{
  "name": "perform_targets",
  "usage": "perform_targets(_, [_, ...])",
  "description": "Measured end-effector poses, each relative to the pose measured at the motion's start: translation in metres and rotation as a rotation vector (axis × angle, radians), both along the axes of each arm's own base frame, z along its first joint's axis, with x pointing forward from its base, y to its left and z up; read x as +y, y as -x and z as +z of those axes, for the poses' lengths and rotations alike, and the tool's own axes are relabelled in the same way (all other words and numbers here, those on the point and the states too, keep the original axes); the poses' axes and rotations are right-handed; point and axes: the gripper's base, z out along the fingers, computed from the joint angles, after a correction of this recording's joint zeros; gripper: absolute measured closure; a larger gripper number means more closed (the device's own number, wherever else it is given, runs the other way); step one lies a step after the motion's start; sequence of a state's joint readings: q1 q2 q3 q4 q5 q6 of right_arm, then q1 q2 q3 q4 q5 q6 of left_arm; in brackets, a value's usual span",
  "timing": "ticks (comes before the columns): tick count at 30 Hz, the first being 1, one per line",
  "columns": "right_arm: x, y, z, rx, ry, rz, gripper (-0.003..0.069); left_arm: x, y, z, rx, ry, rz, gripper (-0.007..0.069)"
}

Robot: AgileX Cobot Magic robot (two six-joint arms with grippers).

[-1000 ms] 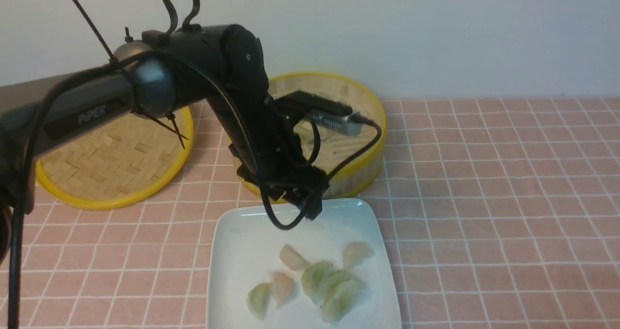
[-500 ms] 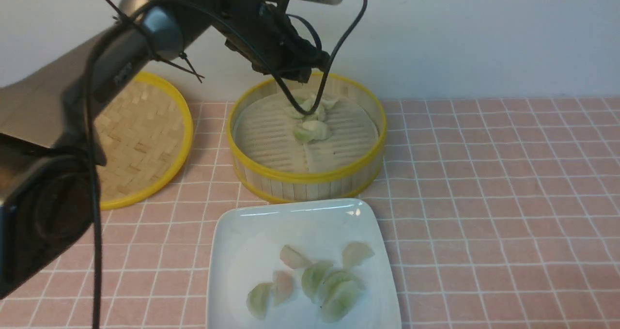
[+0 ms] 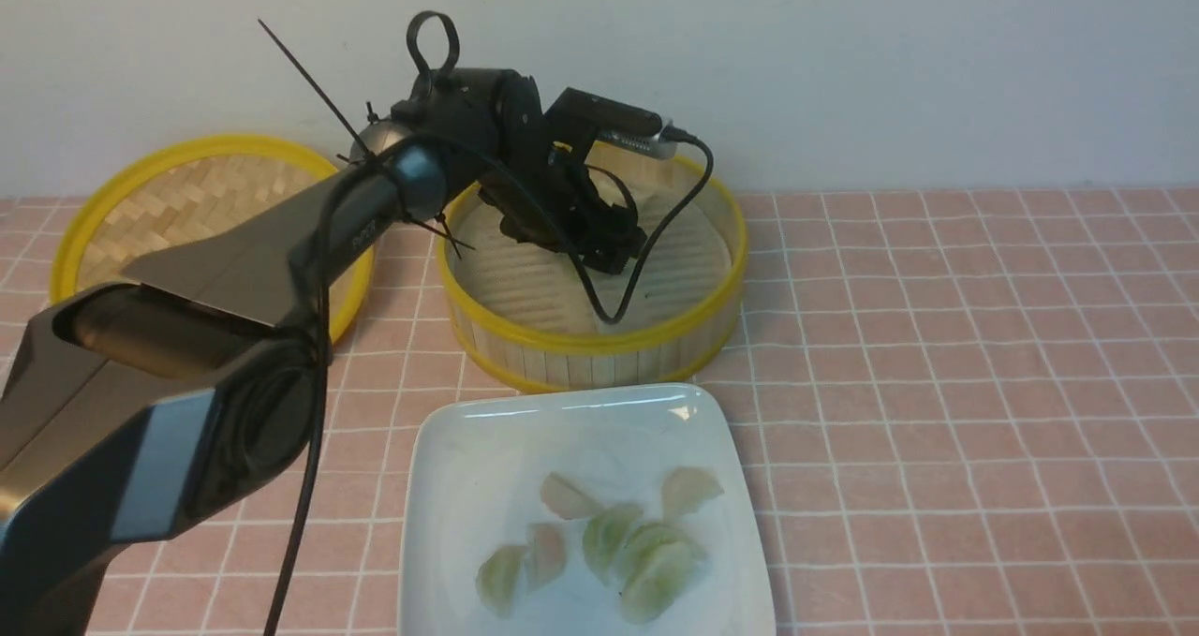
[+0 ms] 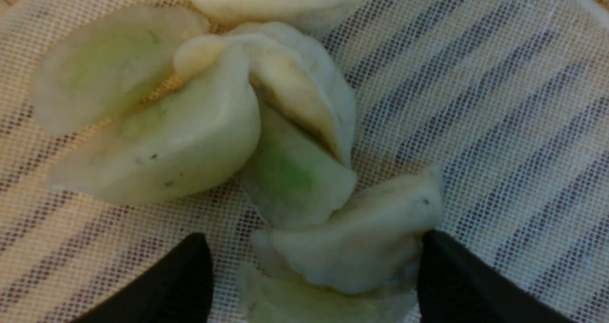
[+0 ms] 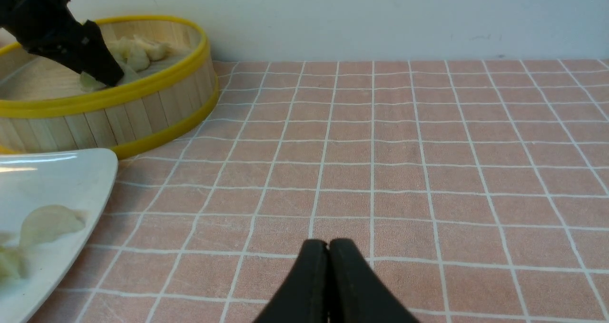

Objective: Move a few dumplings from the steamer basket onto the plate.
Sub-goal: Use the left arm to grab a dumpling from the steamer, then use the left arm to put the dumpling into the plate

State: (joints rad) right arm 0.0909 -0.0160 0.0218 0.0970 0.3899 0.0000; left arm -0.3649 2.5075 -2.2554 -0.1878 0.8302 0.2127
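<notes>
The left gripper (image 4: 314,237) is down inside the steamer basket (image 3: 599,346), near the middle of its floor in the front view, with its jaws apart. One pale dumpling (image 4: 347,247) lies crosswise between the two black fingertips (image 4: 190,275). The far fingertip touches its pointed end, while a strip of liner shows between the near one and the dumpling, so nothing is clamped. Just beyond it the other basket dumplings (image 4: 228,123) are bunched together, pale green and whitish, overlapping and leaning on each other on a white mesh liner (image 4: 476,99). A further dumpling lies partly under the one between the fingertips.

In the front view the arm and its wrist camera cover those dumplings, and a black cable (image 3: 656,233) loops down over the basket floor.

The white square plate (image 3: 468,467) sits at 6 o'clock of the basket, just apart from its rim, with several plated dumplings (image 3: 609,538) clustered on its near half. The woven herringbone lid (image 3: 187,205) lies at 9 o'clock of the basket, partly hidden by the arm.

The right gripper (image 5: 328,251) hangs over the pink checked tablecloth (image 5: 428,147), at about 4 o'clock of the basket, fingers pressed together on nothing.
</notes>
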Motion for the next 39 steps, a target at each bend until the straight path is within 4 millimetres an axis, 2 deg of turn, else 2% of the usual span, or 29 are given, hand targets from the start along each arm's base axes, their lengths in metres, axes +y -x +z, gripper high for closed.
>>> perform_targets(4, [0.0,0.0,0.0,0.0,0.0,0.0,0.0673,0.0,0.0,-0.001,0.003,-0.001,-0.001,0.0125])
perform_targets(7, [0.0,0.0,0.0,0.0,0.0,0.0,0.0673,0.0,0.002,-0.001,0.023,-0.01,-0.006,0.0263])
perform_targets(8, [0.0,0.0,0.0,0.0,0.0,0.0,0.0673,0.0,0.002,0.0,0.023,-0.01,-0.006,0.0286])
perform_targets(13, [0.0,0.0,0.0,0.0,0.0,0.0,0.0673,0.001,0.006,0.009,0.089,-0.032,-0.03,0.0295])
perform_targets(17, [0.0,0.0,0.0,0.0,0.0,0.0,0.0673,0.001,0.01,0.04,0.105,-0.041,-0.056,0.0295])
perform_targets(19, [0.0,0.0,0.0,0.0,0.0,0.0,0.0673,0.002,0.013,0.063,0.093,-0.038,-0.069,0.0295])
perform_targets(23, [0.0,0.0,0.0,0.001,-0.005,-0.001,0.0673,0.006,0.026,0.128,-0.026,0.01,-0.067,0.0295])
perform_targets(24, [0.0,0.0,0.0,0.001,-0.005,-0.001,0.0673,0.007,0.027,0.131,-0.03,0.014,-0.063,0.0295])
perform_targets(25, [0.0,0.0,0.0,0.001,-0.005,-0.001,0.0673,0.01,0.035,0.15,-0.042,0.035,-0.045,0.0295])
perform_targets(26, [0.0,0.0,0.0,0.001,-0.005,-0.001,0.0673,0.011,0.04,0.159,-0.042,0.048,-0.032,0.0295])
perform_targets(29, [0.0,0.0,0.0,0.001,-0.005,-0.001,0.0673,0.02,0.067,0.169,0.041,0.043,-0.002,0.0295])
perform_targets(30, [0.0,0.0,0.0,0.001,-0.005,-0.001,0.0673,0.021,0.073,0.162,0.084,0.028,0.0,0.0295])
perform_targets(31, [0.0,0.0,0.0,0.001,-0.005,-0.001,0.0673,0.025,0.089,0.16,0.129,0.011,-0.003,0.0295])
perform_targets(36, [0.0,0.0,0.0,0.001,-0.005,-0.001,0.0673,0.033,0.142,0.115,0.367,-0.065,-0.021,0.0295])
perform_targets(39, [0.0,0.0,0.0,0.001,-0.005,-0.001,0.0673,0.032,0.159,0.089,0.463,-0.098,-0.052,0.0295])
